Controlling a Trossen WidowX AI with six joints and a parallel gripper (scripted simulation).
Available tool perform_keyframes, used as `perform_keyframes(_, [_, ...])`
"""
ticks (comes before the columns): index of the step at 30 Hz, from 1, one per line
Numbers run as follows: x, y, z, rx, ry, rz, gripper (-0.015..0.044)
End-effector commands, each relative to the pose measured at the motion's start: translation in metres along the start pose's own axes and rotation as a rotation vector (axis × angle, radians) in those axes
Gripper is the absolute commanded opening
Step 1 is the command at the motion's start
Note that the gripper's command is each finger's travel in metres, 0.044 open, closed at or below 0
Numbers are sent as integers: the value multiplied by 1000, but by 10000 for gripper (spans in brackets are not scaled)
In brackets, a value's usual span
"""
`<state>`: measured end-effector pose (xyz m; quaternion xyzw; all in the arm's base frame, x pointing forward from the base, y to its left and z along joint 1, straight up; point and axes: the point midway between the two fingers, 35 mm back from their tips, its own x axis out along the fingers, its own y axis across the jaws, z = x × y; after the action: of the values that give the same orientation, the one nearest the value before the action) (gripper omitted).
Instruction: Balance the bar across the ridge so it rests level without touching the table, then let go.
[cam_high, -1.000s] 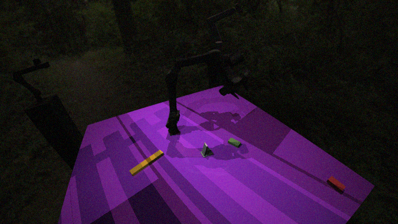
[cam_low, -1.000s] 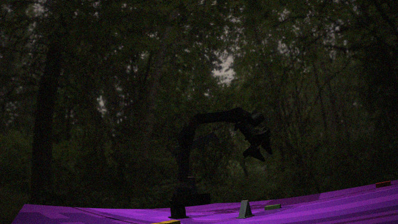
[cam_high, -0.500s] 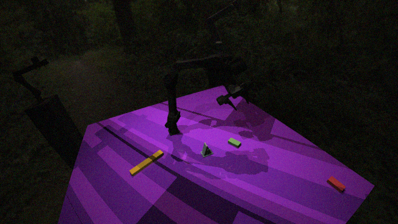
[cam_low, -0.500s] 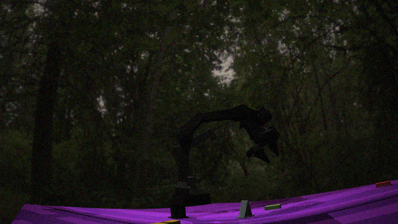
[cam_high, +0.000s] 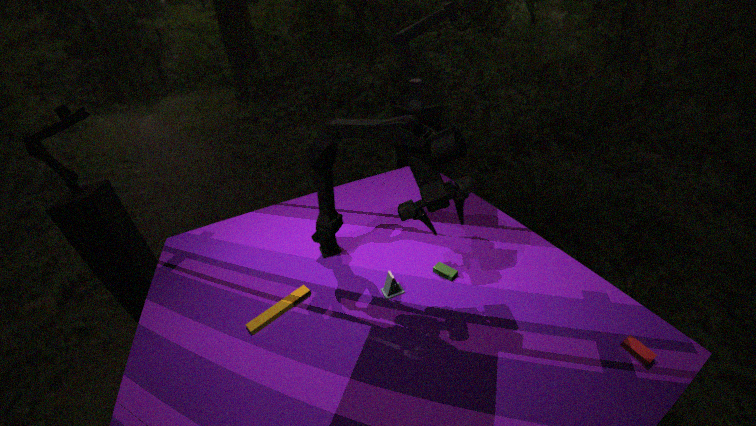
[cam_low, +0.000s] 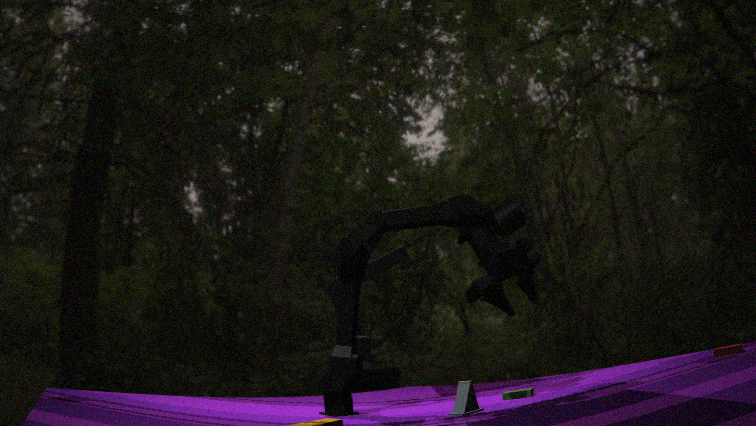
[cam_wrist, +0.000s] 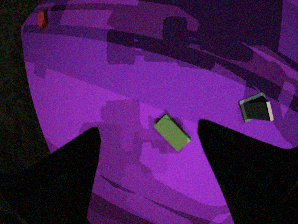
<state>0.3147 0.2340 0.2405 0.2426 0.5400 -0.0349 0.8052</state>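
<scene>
black parallel-jaw gripper (cam_high: 443, 214) spread apart, holding nothing, raised. long flat yellow bar (cam_high: 278, 309) lies on table far off, beyond grey triangular ridge (cam_high: 392, 285), long axis diagonal.

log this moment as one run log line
gripper: open, empty, raised | yellow bar: flat on table, untouched | ridge: bare | phase: pre-grasp

Purple table (cam_high: 222, 370) is carrying a yellow bar (cam_high: 278, 309) lying flat, a small grey ridge (cam_high: 392, 285) standing upright, a green block (cam_high: 445, 271), and a red block (cam_high: 639, 350) sitting near the edge.
</scene>
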Motion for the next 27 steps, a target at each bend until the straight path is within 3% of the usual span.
perform_keyframes(1, [5,-15,13,18,-2,-28,315])
perform_keyframes(27, [22,-135,97,189,-27,-209,315])
